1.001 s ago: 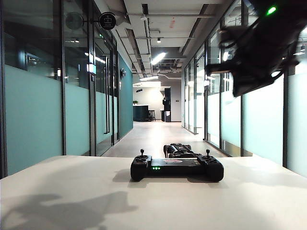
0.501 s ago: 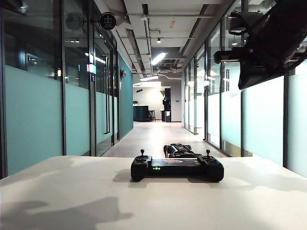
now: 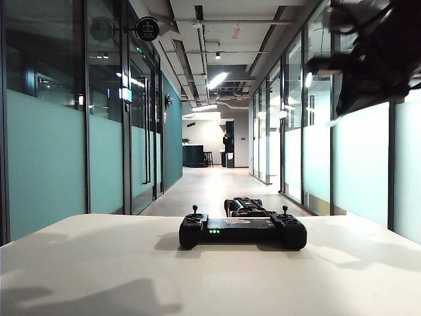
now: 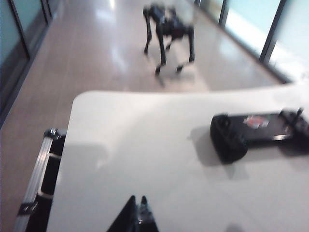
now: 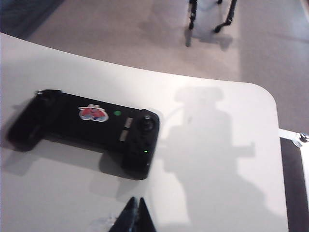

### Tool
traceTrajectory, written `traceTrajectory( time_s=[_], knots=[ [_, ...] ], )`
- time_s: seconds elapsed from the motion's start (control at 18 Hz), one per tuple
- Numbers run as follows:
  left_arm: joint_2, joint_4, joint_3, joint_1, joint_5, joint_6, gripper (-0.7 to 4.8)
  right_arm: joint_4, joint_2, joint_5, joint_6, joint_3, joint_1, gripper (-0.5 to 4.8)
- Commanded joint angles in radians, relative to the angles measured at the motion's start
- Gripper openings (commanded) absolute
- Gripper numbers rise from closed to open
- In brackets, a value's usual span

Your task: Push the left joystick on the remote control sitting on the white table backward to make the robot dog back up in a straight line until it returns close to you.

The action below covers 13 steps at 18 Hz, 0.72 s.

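Observation:
The black remote control (image 3: 242, 230) lies on the white table (image 3: 99, 263), green lights facing me. Its left joystick (image 3: 195, 209) stands upright and untouched, and shows as well in the right wrist view (image 5: 47, 94). Just behind the table edge is the robot dog (image 3: 245, 206), which stands on the corridor floor in the left wrist view (image 4: 168, 31). My left gripper (image 4: 137, 199) is shut and empty, high over the table and well short of the remote control (image 4: 256, 133). My right gripper (image 5: 136, 200) is shut and empty above the table, short of the handset (image 5: 87, 128). The right arm (image 3: 378, 56) hangs at upper right.
A long corridor with glass walls runs ahead past the table. A black case with metal trim (image 4: 43, 179) sits beside the table's left edge, and another dark edge (image 5: 294, 183) lies off its right side. The table's rounded corners (image 5: 263, 94) drop to the floor.
The right arm has drawn back up and to the right in the exterior view. The left arm's shadow on the table has slid toward the front edge. Remote and dog have not moved.

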Motion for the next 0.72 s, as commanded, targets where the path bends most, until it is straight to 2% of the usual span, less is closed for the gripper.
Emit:
traceTrajectory(
  time_s=[0.06, 0.22, 0.5, 0.72],
  knots=[
    [-0.119, 0.054, -0.093, 0.000, -0.003, -0.014, -0.06, 0.018, -0.071, -0.011, -0.003, -0.045, 0.001, -0.06],
    [-0.202, 0.058, -0.174, 0.000, 0.002, -0.057, -0.06, 0.016, -0.135, -0.031, -0.003, -0.080, 0.001, -0.06],
    [-0.229, 0.058, -0.281, 0.000, 0.005, -0.058, -0.06, 0.008, -0.220, -0.079, -0.003, -0.097, 0.001, -0.06],
    [-0.227, -0.064, -0.281, 0.000, 0.005, -0.056, -0.05, -0.028, -0.253, -0.087, -0.025, -0.102, 0.001, -0.06]
  ],
)
